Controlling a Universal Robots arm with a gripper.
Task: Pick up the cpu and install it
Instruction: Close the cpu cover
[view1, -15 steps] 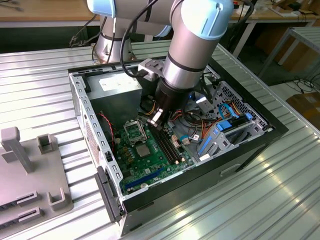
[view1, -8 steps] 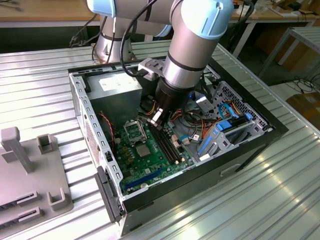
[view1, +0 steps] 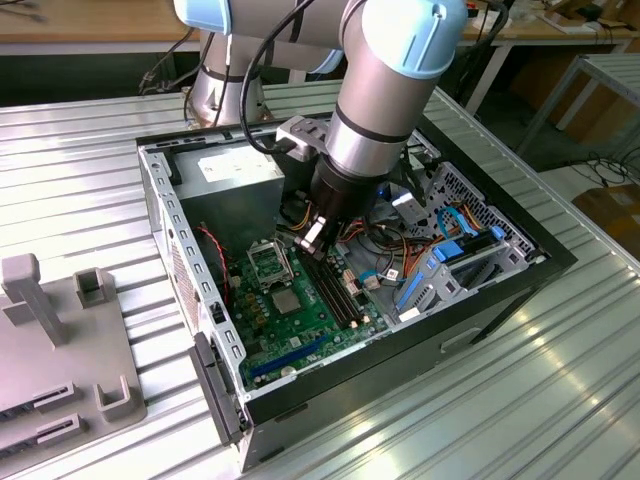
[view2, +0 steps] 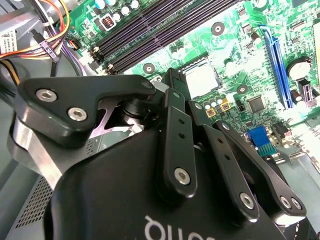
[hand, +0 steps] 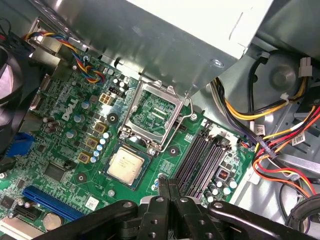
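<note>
- The arm reaches into the open computer case (view1: 160, 190), its gripper (view1: 314, 238) hanging just above the green motherboard (view1: 300, 330), near the memory slots (hand: 202, 160).
- In both wrist views the fingers (hand: 167, 192) are pressed together with nothing between them: clenched and empty.
- The cpu (hand: 126, 164) sits in its socket (hand: 127, 166), silver top up; the hinged load frame (hand: 154, 112) beside it stands open.
- To my eye the chip is already placed, and the locking frame has not been closed over it; whether it is fully seated I cannot tell.
- Any move here calls for care around the slots and the cable bundle (hand: 280, 130).
</note>
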